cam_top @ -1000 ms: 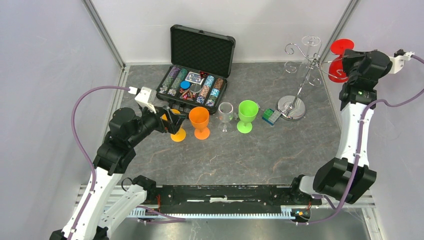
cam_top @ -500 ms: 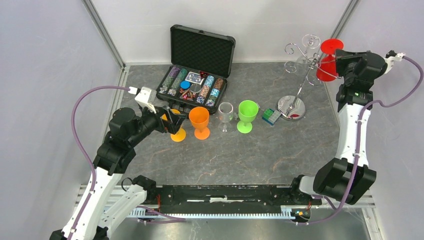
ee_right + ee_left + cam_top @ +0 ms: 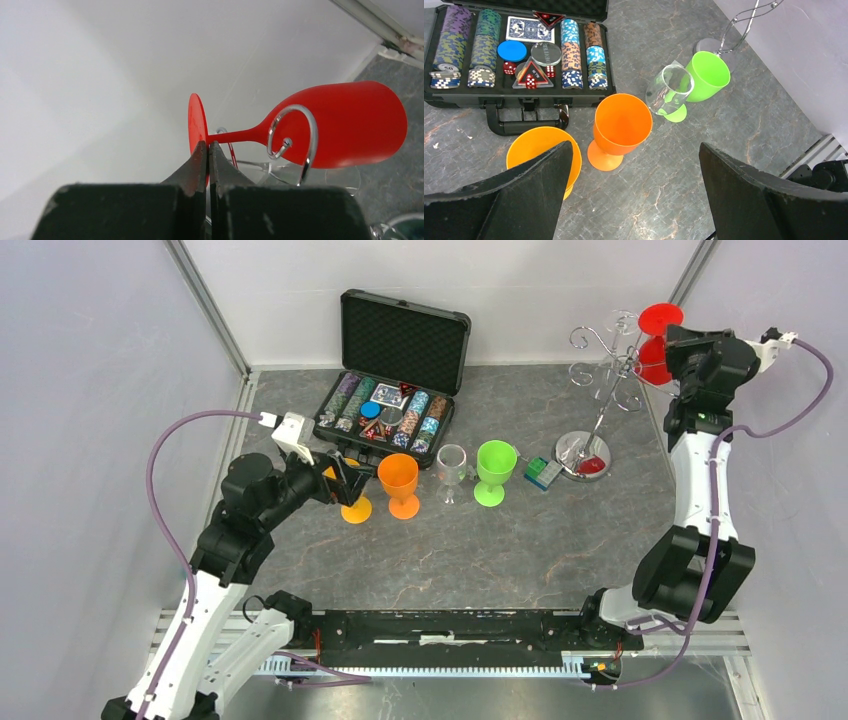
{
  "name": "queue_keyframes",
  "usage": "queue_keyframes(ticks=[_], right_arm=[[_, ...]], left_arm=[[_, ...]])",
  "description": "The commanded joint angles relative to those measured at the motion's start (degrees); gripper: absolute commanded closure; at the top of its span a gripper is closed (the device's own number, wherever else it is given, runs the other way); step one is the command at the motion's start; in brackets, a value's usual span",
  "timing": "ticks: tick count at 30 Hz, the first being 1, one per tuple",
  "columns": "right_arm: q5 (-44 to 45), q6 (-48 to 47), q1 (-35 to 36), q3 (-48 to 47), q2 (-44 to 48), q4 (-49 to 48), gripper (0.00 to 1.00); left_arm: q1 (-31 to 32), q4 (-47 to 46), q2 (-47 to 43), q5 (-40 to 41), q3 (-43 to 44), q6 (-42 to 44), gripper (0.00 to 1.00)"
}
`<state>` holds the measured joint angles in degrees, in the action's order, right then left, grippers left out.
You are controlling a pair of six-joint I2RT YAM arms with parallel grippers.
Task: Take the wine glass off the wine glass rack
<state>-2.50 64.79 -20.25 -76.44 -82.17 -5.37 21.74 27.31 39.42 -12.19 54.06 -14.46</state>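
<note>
- Look to the back of the table [image 3: 480, 550]: an open black poker case [image 3: 395, 390], chips in rows.
- Before it you see a left orange goblet [image 3: 536, 150], a right orange goblet [image 3: 398, 480], a clear glass [image 3: 452, 468] and a green goblet [image 3: 494, 468], all upright.
- A small green box [image 3: 543, 473] lies just beside your green goblet.

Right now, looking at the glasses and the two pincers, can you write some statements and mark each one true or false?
1. The right pincer is shut on the red glass. True.
2. The left pincer holds an orange glass. False: it is open and holds nothing.
3. The clear glass stands between an orange glass and the green glass. True.
4. The chip case is closed. False: its lid stands open.
5. The red glass stands beside the green glass. False: it is held in the air by the top of the rack.
</note>
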Motion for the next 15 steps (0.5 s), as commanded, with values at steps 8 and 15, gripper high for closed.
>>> queue_keyframes(ticks=[8,15], right_arm=[[-5.5,-6.2,0.1,-0.8,-0.9,-28.0,1.0],[-12.7,-10.3,0.1,-3.1,3.3,-33.1,1.0]], left_arm=[[-2.0,-5.1,0.8,-3.3,-0.9,-0.9,0.0],[-2.8,-7.0,1.1,-5.5,-1.7,-2.6,0.0]])
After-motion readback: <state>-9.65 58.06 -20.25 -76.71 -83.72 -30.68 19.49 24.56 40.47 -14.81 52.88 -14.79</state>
